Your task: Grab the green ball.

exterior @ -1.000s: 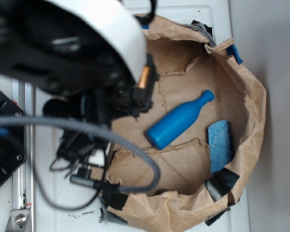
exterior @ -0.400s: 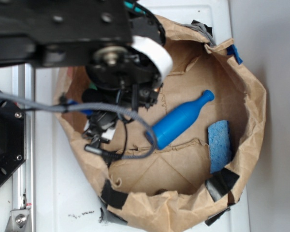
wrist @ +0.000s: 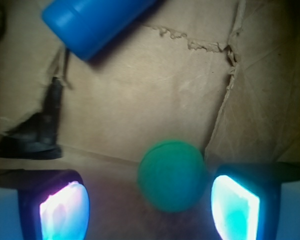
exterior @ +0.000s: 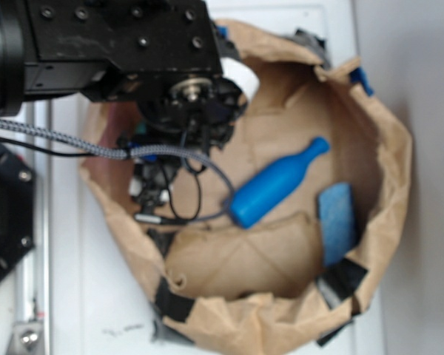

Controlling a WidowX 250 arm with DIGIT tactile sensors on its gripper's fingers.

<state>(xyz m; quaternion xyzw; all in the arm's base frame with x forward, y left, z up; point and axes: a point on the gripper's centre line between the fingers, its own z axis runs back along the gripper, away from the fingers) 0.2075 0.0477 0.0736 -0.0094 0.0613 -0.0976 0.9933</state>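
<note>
End effector (wrist: pixel 150 205) spread wide, green ball (wrist: pixel 172 175) sitting between the fingers on the paper bag (exterior: pixel 385 177) floor, nearer the right-hand pad, no contact visible. Versus 0.4 s ago the arm has dropped deeper into the bag's left side. Blue bottle pin (exterior: pixel 277 182) and blue sponge (exterior: pixel 335 222) unmoved.

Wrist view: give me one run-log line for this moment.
hand: open, straddling green ball | contact: none visible | blue bottle: apart | stage: pre-grasp

blue bottle-shaped pin (exterior: pixel 277 182) and blue sponge (exterior: pixel 335 222) apart inside crumpled brown paper bag (exterior: pixel 388 192)
</note>
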